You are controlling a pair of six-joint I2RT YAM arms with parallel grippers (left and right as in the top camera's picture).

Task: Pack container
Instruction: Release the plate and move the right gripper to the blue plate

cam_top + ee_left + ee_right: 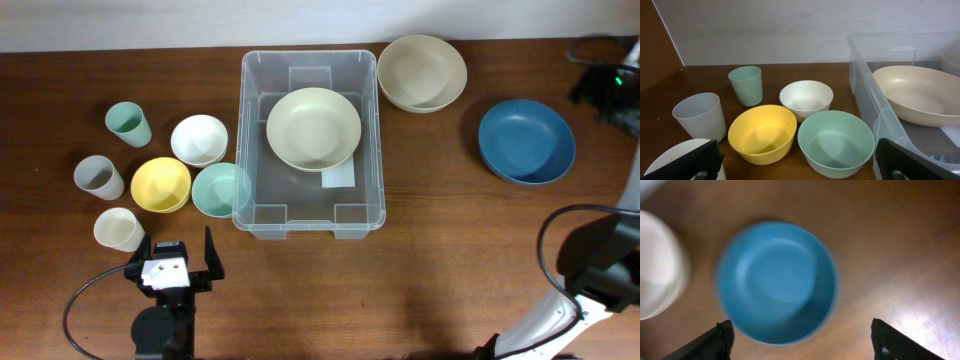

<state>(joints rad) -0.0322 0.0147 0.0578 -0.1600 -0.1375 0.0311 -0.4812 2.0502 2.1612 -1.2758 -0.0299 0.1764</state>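
The clear plastic container (308, 57) stands mid-table with a white label (339, 178) and one cream bowl (313, 128) inside; its wall also shows in the left wrist view (866, 82). My left gripper (175, 246) is open and empty at the front left, in front of the yellow bowl (763, 131) and mint bowl (836, 141). My right gripper (800, 325) is open and empty above the blue bowl (776, 282) (526, 141), which sits right of the container. Another cream bowl (421, 72) sits at the back right.
Left of the container are a white bowl (199, 139), a green cup (129, 124), a grey cup (98, 177) and a cream cup (119, 229). The right arm and its cable (590, 270) occupy the front right corner.
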